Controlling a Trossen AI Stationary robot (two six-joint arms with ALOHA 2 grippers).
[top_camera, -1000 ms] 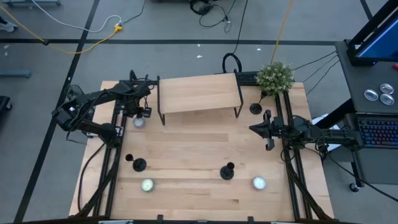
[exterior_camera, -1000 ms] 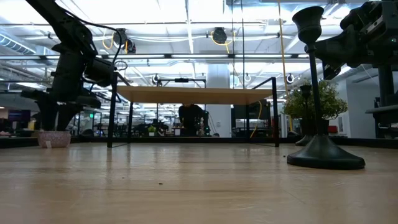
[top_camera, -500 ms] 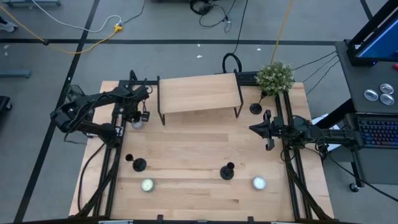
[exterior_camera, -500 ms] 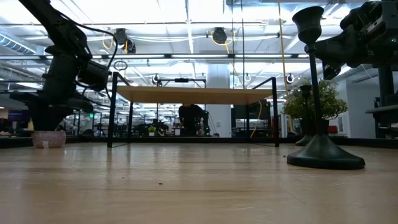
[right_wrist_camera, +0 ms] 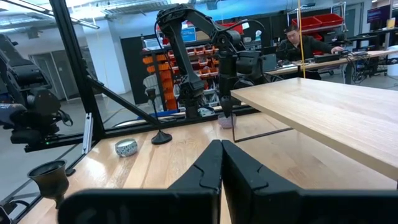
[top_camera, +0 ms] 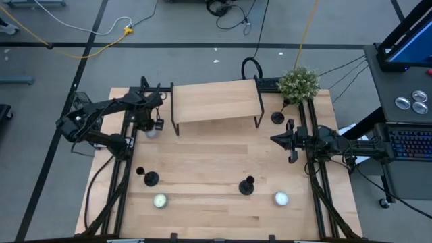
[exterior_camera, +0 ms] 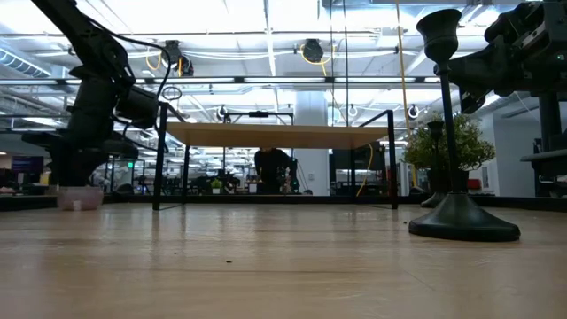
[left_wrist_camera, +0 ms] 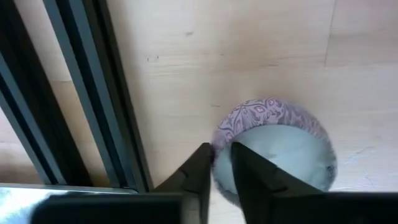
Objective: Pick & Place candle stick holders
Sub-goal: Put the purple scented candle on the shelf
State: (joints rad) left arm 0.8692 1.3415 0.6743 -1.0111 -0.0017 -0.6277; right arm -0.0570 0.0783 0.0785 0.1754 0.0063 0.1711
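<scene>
Left gripper [left_wrist_camera: 221, 171] pinches the patterned rim of a round tealight cup [left_wrist_camera: 273, 149], white wax inside, on pale planked wood table [top_camera: 216, 162]. Right gripper [right_wrist_camera: 221, 163] clenched, empty, at the right edge. Black candle stick holders: [top_camera: 150, 178], [top_camera: 247, 185], [top_camera: 277, 117]. Small raised wooden shelf [top_camera: 216, 101] on thin black legs.

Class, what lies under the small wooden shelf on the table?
Under the wooden shelf, the low view shows bare tabletop between its black legs. From above, the shelf board hides that spot.
</scene>
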